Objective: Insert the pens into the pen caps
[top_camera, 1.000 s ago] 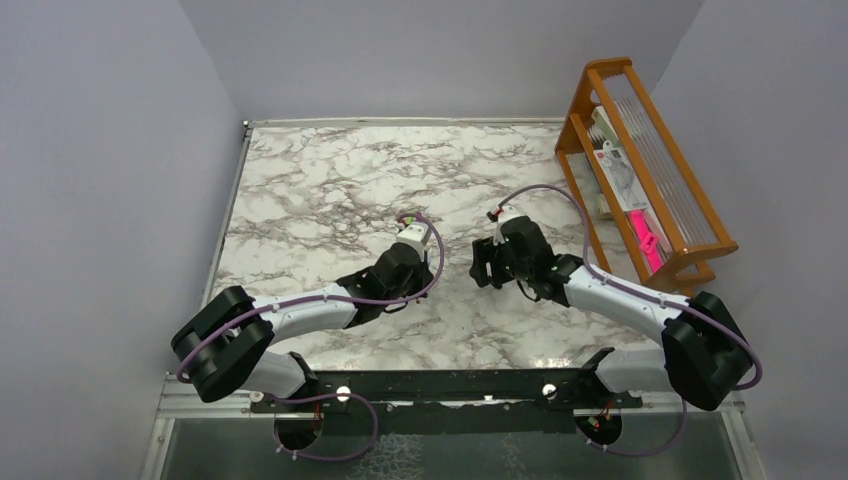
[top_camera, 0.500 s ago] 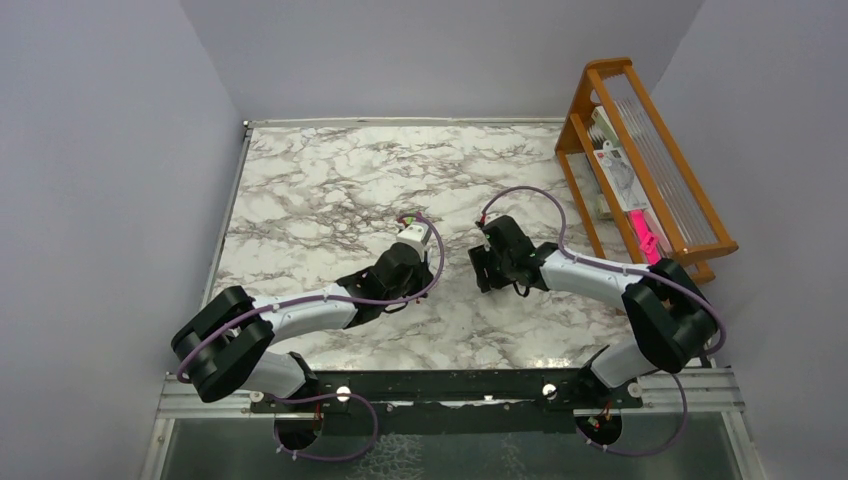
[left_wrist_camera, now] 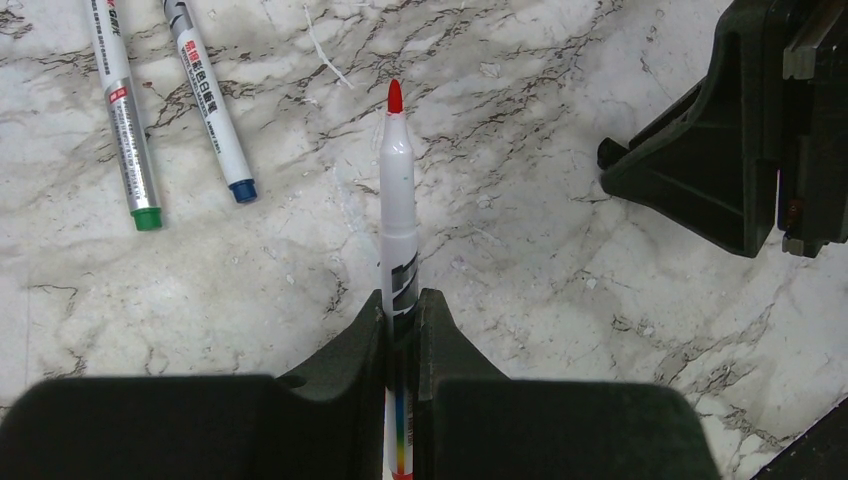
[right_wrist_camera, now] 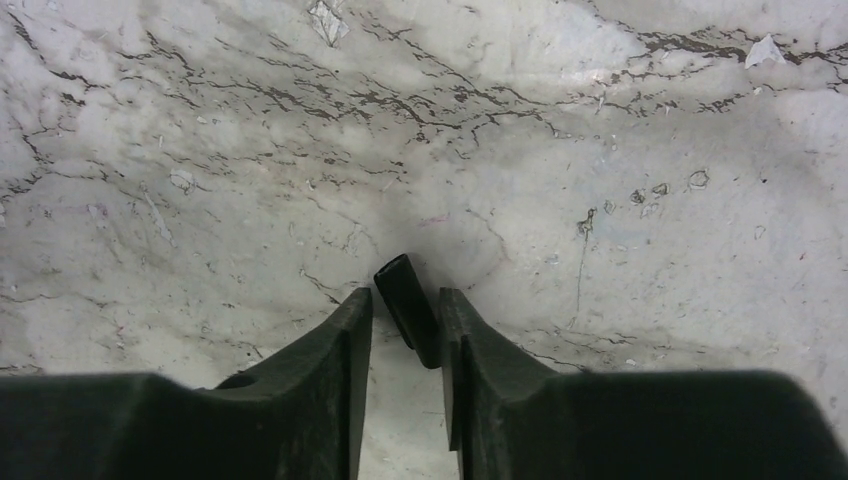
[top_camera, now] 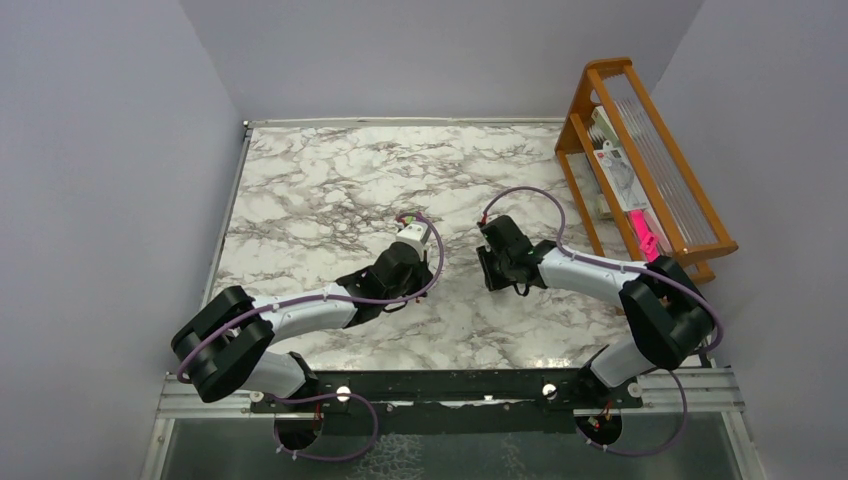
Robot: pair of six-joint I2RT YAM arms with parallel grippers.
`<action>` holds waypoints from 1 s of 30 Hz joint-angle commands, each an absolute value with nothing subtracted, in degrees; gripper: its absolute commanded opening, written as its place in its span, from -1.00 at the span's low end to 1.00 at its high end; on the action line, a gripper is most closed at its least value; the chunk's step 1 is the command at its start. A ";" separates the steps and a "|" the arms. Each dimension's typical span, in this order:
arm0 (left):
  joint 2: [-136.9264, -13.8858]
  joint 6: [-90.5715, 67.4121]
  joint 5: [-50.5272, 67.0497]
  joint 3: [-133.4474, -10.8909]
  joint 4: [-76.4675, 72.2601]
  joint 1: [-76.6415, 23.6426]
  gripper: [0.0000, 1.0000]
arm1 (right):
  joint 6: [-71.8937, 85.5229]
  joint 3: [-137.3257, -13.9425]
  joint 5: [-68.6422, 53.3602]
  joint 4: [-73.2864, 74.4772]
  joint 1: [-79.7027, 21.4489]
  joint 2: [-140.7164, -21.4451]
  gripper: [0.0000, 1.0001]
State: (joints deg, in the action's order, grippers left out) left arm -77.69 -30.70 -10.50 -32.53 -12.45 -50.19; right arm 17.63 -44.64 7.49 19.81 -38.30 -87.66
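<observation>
grey-veined white marble table (top_camera: 300,200) fills a lilac-walled booth, with a wooden rack (top_camera: 650,160) at its right edge. left gripper (left_wrist_camera: 400,310) clamps a red-tipped pen (left_wrist_camera: 397,190) pointing forward above the marble. a green-tipped pen (left_wrist_camera: 125,130) and a blue-tipped pen (left_wrist_camera: 212,105) lie side by side (not touching) on the table. right gripper (right_wrist_camera: 405,320) is closing around a tilted black cap (right_wrist_camera: 408,308).

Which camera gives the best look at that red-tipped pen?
The left wrist view: the red-tipped pen sits clamped in the left gripper, tip pointing away. In the top view it cannot be made out; the right wrist view misses it, showing a black cap.
</observation>
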 commanded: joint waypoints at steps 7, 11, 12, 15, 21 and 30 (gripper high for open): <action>-76.67 -30.39 -9.14 -31.80 -14.11 -49.76 -1.00 | 19.82 -45.76 7.78 21.24 -38.41 -88.39 -0.98; -76.20 -30.60 -7.98 -31.70 -14.46 -49.70 -1.00 | 21.46 -44.35 5.01 18.69 -38.38 -85.35 -0.99; -76.10 -30.77 -6.67 -31.68 -15.19 -49.62 -1.00 | 22.28 -43.81 4.42 17.63 -38.41 -83.90 -0.98; -76.19 -32.85 0.34 -31.38 -18.85 -49.32 -1.00 | 26.17 -40.27 2.24 11.10 -38.39 -76.87 -0.98; -78.15 -40.74 13.50 -29.70 -31.19 -49.47 -1.00 | 38.00 -27.37 2.35 -7.97 -38.40 -60.42 -0.99; -77.62 -51.35 15.71 -28.31 -38.51 -50.99 -1.00 | 43.89 -19.77 9.40 -19.03 -38.41 -45.14 -0.99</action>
State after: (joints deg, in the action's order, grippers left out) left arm -78.28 -44.47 12.91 -29.76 -31.16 -49.80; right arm 40.40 -21.04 5.72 -9.87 -38.30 -49.21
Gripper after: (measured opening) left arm 0.086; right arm 0.042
